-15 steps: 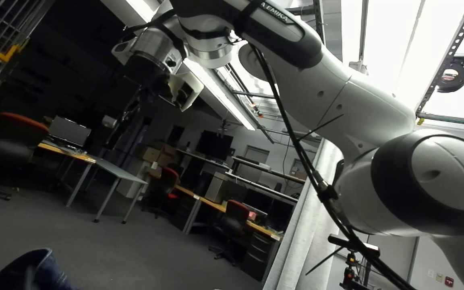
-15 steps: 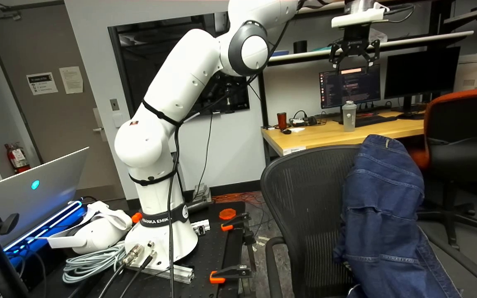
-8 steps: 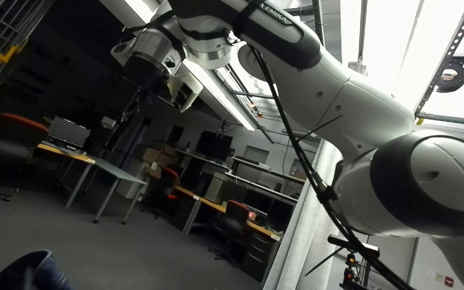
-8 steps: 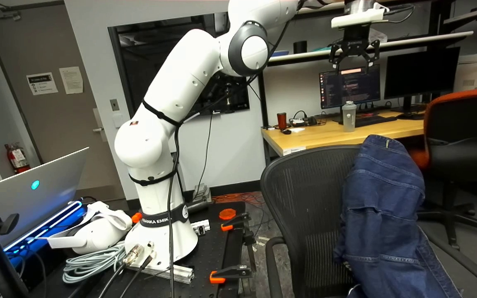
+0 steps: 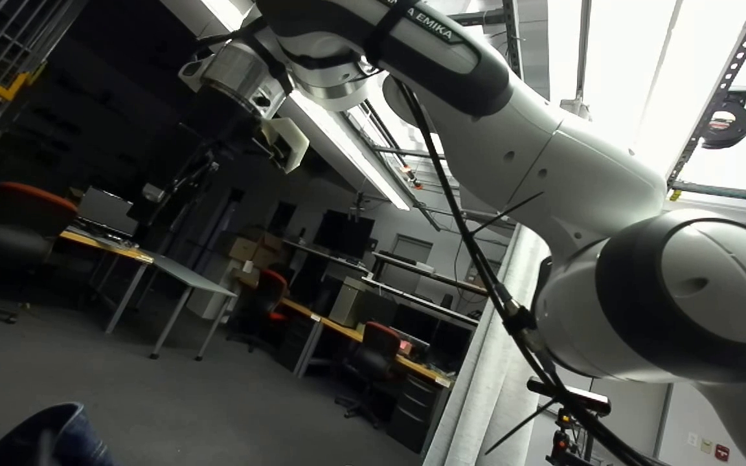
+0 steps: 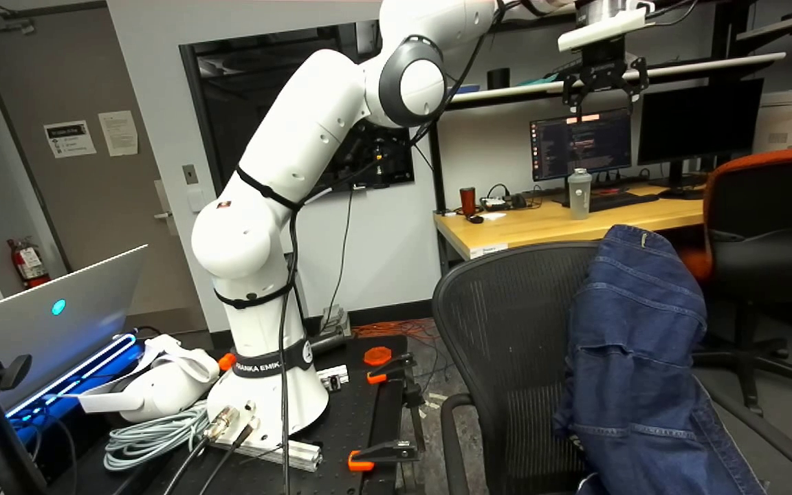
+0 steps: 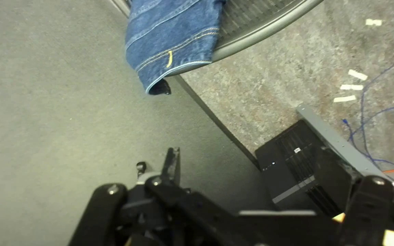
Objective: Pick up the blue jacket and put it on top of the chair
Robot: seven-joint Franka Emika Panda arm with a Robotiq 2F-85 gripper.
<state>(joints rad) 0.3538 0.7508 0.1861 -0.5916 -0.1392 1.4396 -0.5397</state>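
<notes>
The blue jacket [image 6: 633, 344] is limp denim draped over the right part of the black mesh chair [image 6: 506, 316], covering part of its back. Its end stands a little above the chair's top edge. Part of the jacket [image 5: 49, 437] shows at the bottom left in an exterior view. In the wrist view the jacket [image 7: 176, 41] hangs over the chair's curved rim [image 7: 268, 32], at the top. My gripper [image 6: 606, 111] is open and empty, high above the chair and jacket and apart from both. Its spread fingers show low in the wrist view [image 7: 248, 152].
A wooden desk [image 6: 540, 230] with a bottle [image 6: 579, 194] and monitors stands behind the chair. A shelf [image 6: 712, 65] is behind the gripper. An orange and black chair [image 6: 767, 240] stands at the right. A black cabinet [image 7: 286, 150] is below the gripper in the wrist view.
In the last half second my gripper has shifted slightly right in an exterior view and slightly left in an exterior view, tilting a little. It stays open. The jacket and chair have not moved.
</notes>
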